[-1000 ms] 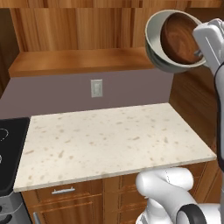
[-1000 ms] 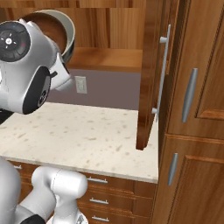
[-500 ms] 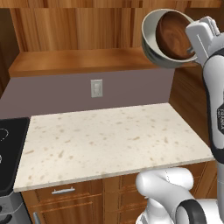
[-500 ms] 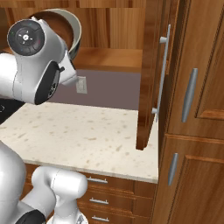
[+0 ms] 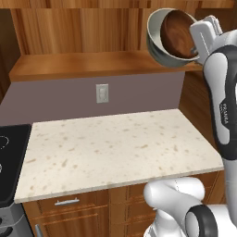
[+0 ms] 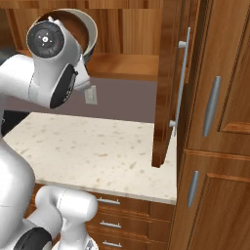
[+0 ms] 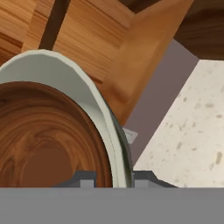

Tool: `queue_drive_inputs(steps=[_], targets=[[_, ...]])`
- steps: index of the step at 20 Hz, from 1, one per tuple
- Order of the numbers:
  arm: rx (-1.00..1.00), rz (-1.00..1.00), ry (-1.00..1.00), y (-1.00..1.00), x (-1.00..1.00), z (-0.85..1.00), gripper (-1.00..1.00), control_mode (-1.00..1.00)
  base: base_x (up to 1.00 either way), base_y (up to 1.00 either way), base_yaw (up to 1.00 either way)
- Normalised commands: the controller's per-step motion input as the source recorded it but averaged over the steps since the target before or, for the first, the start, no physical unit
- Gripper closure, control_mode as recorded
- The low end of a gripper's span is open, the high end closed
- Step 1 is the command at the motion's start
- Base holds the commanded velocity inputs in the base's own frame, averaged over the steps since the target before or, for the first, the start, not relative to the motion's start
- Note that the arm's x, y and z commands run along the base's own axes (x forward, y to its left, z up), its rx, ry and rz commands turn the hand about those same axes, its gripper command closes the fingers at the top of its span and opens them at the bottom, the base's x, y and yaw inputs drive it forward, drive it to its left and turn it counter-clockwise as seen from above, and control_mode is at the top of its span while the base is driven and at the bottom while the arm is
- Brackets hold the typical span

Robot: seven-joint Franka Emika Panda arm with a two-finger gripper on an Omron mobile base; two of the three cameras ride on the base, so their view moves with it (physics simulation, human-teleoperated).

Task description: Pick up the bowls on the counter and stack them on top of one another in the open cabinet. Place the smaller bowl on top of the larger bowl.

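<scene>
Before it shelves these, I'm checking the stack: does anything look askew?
Yes. The hand grips the grey bowl by its rim, tipped on edge, with the brown bowl nested inside, not level.

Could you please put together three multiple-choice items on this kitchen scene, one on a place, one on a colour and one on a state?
1. Where is the smaller bowl?
A. On the counter
B. Nested inside the larger bowl, held up in the air
C. On the stovetop

2. What colour is the larger bowl on its outside?
A. Pale grey-green
B. Bright blue
C. Black

3. How does the gripper stand?
A. Wide open over the counter
B. Shut on nothing
C. Shut on the rim of the nested bowls

Answers:
1 B, the brown bowl sits within the grey-green one beside the open cabinet, well above the counter.
2 A, its outer wall shows pale grey-green.
3 C, in the hand view the finger tips straddle the rim of both bowls.
</scene>
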Motion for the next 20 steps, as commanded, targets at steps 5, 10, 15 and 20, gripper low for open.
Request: queue_drive_inputs(steps=[5,10,15,20], targets=[[0.04,-0.01,0.08,0.00,0.34,-0.05,1.00,-1.00,0.00,0.00,0.00],[0.07,0.00,0.10,0.00,0.25,0.00,1.00,-1.00,0.00,0.00,0.00],[0.02,0.00,0.03,0.00,0.06,0.00,1.00,-1.00,0.00,0.00,0.00],[0.00,0.00,0.00,0.00,0.00,-0.01,1.00,-1.00,0.00,0.00,0.00]])
